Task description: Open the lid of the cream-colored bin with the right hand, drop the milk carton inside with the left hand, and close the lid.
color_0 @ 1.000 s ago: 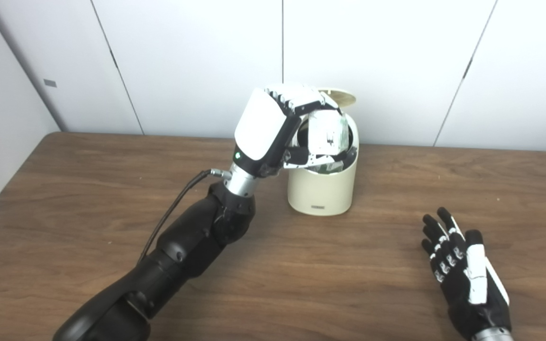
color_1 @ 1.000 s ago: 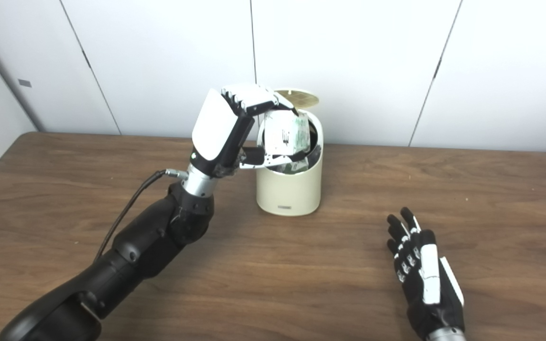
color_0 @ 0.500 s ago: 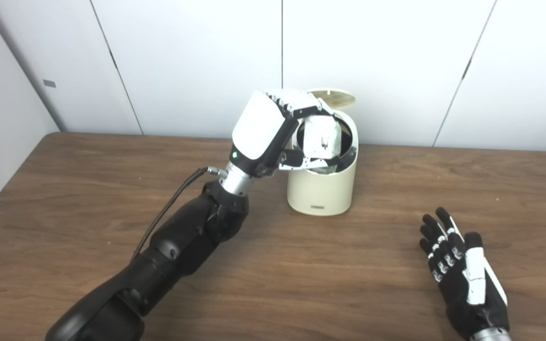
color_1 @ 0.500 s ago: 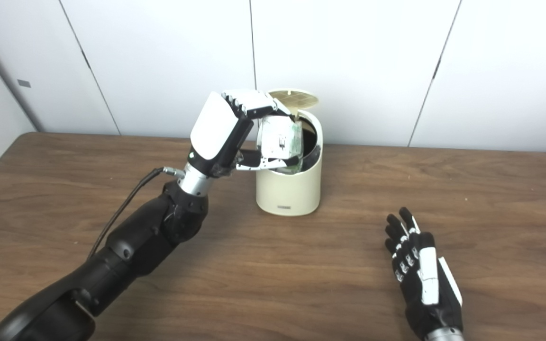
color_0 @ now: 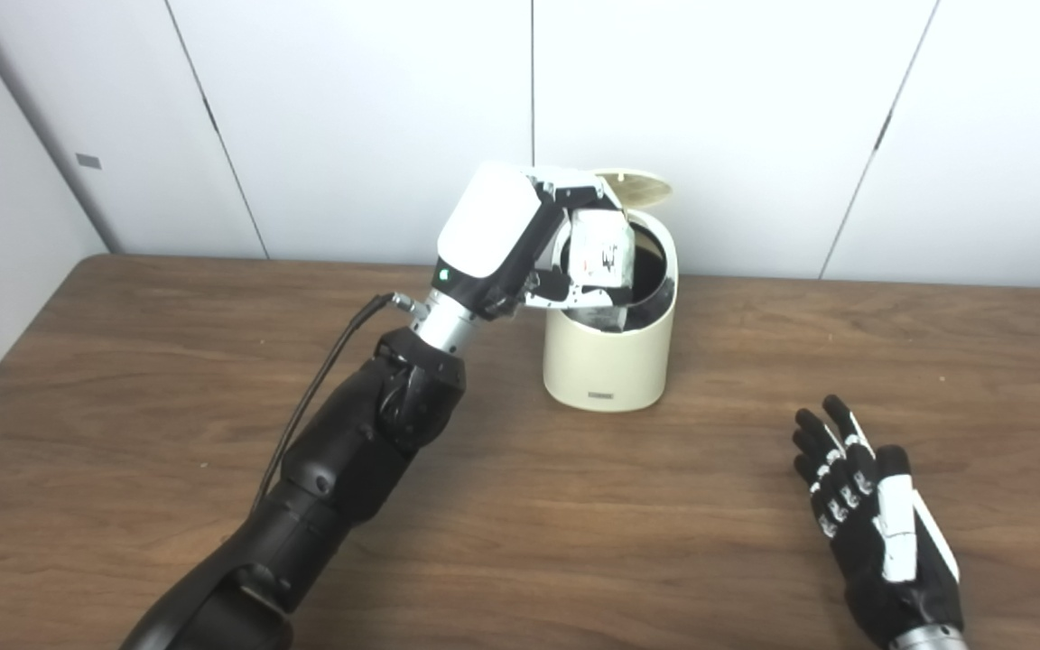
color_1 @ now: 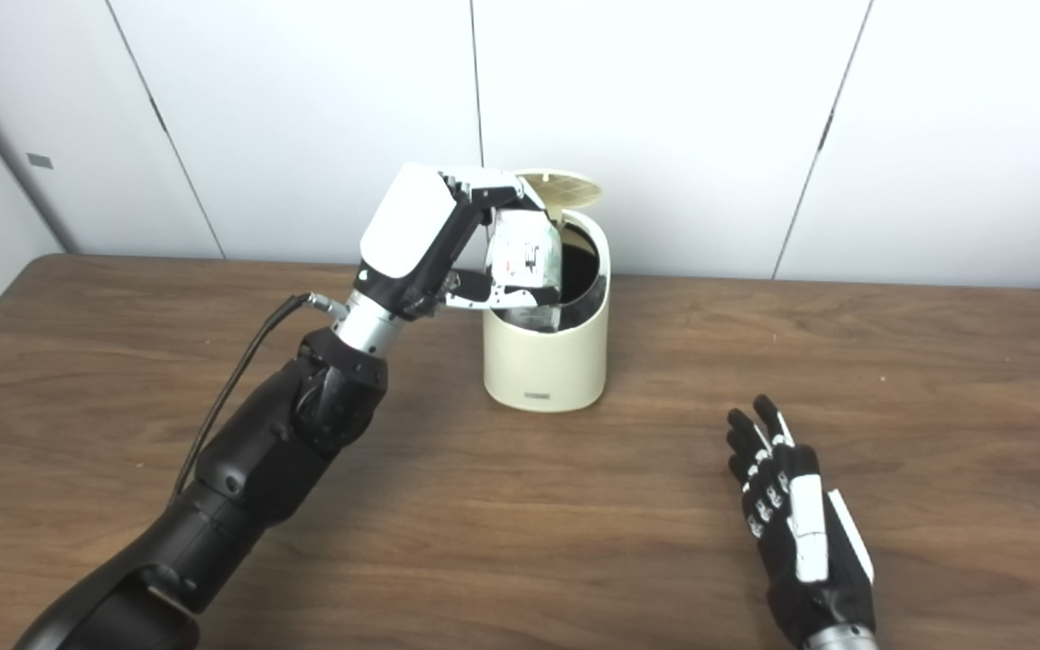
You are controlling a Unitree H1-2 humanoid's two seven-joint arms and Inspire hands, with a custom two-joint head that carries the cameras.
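Left hand [color_0: 520,239], raised above the counter [color_0: 123,379], closed on the carton [color_0: 599,262] from the carton's left side, fingers over its top and thumb beneath. Carton held roughly upright, long axis near vertical, lower end at or just past the left part of the bin [color_0: 608,357] rim, upper part clear above it; depth of entry not discernible. Bin mouth directly under and slightly right of the carton. Lid [color_0: 636,185] tipped open behind the mouth, on the far side, clear of the carton's path. Judged step: release over the opening, calling for a small shift rightward or a straight drop along the carton's long axis. Right hand [color_0: 877,528] flat near the counter's front right, fingers spread, empty, well apart from the bin, hence farther from the lid than the left hand.
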